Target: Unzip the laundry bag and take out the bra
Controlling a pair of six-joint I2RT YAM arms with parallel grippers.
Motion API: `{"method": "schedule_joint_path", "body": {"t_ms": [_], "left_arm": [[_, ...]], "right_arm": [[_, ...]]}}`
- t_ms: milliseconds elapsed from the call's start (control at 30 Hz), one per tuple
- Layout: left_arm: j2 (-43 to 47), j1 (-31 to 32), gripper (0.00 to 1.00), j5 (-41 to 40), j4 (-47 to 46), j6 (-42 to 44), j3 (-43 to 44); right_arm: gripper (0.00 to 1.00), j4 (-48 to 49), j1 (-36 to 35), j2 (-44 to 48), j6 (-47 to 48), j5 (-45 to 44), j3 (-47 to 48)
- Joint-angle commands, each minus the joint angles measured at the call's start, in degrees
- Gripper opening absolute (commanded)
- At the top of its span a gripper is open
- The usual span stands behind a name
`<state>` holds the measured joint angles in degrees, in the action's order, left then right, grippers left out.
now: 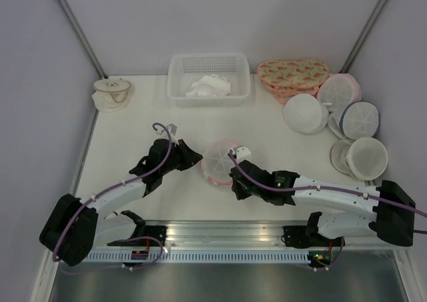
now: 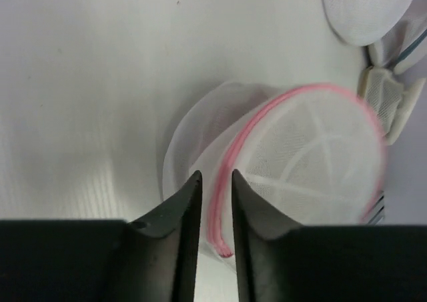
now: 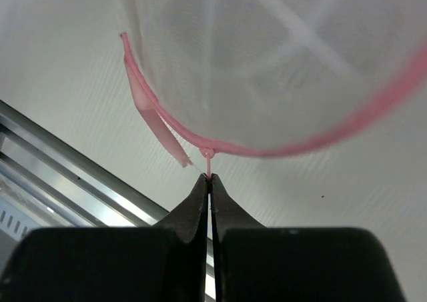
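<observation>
The laundry bag [image 1: 220, 161] is white mesh with a pink rim and a pink zip pull [image 3: 209, 157]. At the upper right, 1 flat bag [image 1: 293, 72] has an orange-pink floral pattern; 1 round bag [image 1: 360, 120] is white with a blue-grey rim.

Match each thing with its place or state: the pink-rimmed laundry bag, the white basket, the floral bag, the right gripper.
Things: 1 laundry bag; 2 white basket; 3 floral bag; 4 right gripper.
Places or states: a back right; b shut on the zip pull; c centre of the table; d back middle, holding white cloth.
Pairs: 1-c, 2-d, 3-a, 4-b.
</observation>
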<state>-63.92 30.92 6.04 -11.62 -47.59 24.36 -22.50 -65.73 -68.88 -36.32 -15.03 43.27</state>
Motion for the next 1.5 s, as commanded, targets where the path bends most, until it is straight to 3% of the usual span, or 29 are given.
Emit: {"method": "schedule_joint_path", "body": {"t_ms": [0, 33, 67, 167, 233, 500, 933, 1133, 1233, 1267, 1300, 1467], "left_arm": [[-3.05, -1.47, 0.33, 4.49, -10.79, 2.33, 4.55], [-3.14, -1.39, 0.44, 6.24, -10.97, 1.46, 4.82], [-2.79, -1.39, 0.63, 6.78, -10.19, 0.84, 4.73], [-0.43, -1.03, 0.75, 6.52, -4.40, -0.83, 4.29], [1.60, -0.51, 0.75, 6.70, 1.06, -2.32, 2.55], [15.48, 4.15, 0.76, 9.25, 0.98, -11.64, -7.21], [10.05, 9.16, 0.75, 8.64, -3.93, -15.16, -8.10], [4.16, 9.51, 0.66, 8.81, -9.38, -15.42, -7.40], [1.96, 9.69, 0.36, 8.98, -10.79, -15.42, -6.70], [1.52, 9.69, 0.13, 9.07, -10.97, -15.42, -6.52], [1.26, 9.78, 0.04, 8.99, -10.88, -15.34, -6.34], [3.53, 9.69, 0.02, 7.14, -7.12, -14.02, -6.17]], "right_arm": [[0.00, -0.44, -0.01, -1.86, 0.72, 5.27, -1.87], [0.00, 0.17, -0.09, -2.65, 0.55, 5.62, -2.04], [0.00, 0.61, -0.01, -4.14, 0.28, 6.06, -2.05], [0.00, 3.07, -0.10, -6.69, -0.16, 6.94, -2.05], [0.00, 4.39, -0.10, -7.67, 0.10, 7.20, -1.61], [0.00, 8.08, -0.10, -8.38, 2.12, 7.47, 0.33], [0.00, 14.85, -0.10, -6.62, 1.69, 11.24, 1.56], [0.00, 16.00, -0.10, -5.21, 1.60, 13.79, 0.94], [0.00, 16.26, -0.10, -4.68, 1.34, 13.80, 0.33], [0.00, 15.65, -0.10, -4.60, 1.25, 13.71, 0.33], [0.00, 15.39, -0.10, -4.59, 1.25, 13.45, 0.15], [0.00, 7.68, -0.10, -4.59, 0.90, 8.10, 0.76]]}}
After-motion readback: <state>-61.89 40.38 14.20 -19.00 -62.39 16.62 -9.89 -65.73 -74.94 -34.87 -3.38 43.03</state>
